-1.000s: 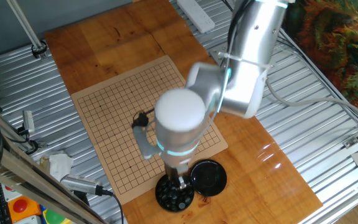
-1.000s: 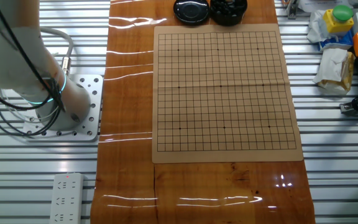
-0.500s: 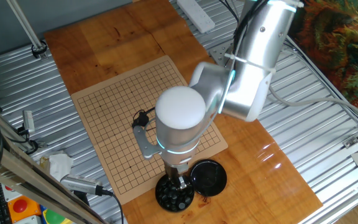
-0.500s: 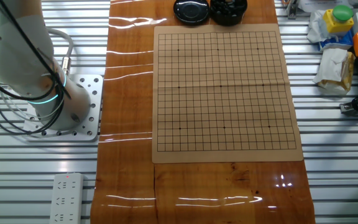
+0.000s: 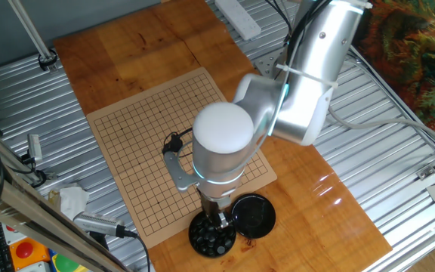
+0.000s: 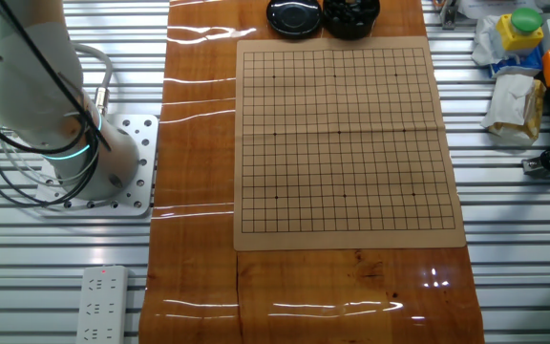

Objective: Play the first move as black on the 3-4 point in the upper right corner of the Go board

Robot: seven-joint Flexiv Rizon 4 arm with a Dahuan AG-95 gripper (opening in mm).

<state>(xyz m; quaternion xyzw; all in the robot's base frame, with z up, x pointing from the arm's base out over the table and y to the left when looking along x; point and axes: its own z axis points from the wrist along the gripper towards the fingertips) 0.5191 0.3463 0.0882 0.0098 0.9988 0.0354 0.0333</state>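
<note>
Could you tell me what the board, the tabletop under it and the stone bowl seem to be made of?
The board: matte tan wood or fibreboard sheet, no glare. The tabletop: varnished orange-brown wood, grain and bright reflections. The bowl: glossy black, perhaps plastic or lacquer.

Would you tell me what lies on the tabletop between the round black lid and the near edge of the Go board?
Nothing: in the other fixed view, only a narrow bare strip of tabletop separates the lid from the board.

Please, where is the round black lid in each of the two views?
One fixed view: the lid lies bottom centre, right of the bowl of black stones.
The other fixed view: the lid lies at the top edge, left of the bowl.
Shared landmark: the board.
</note>
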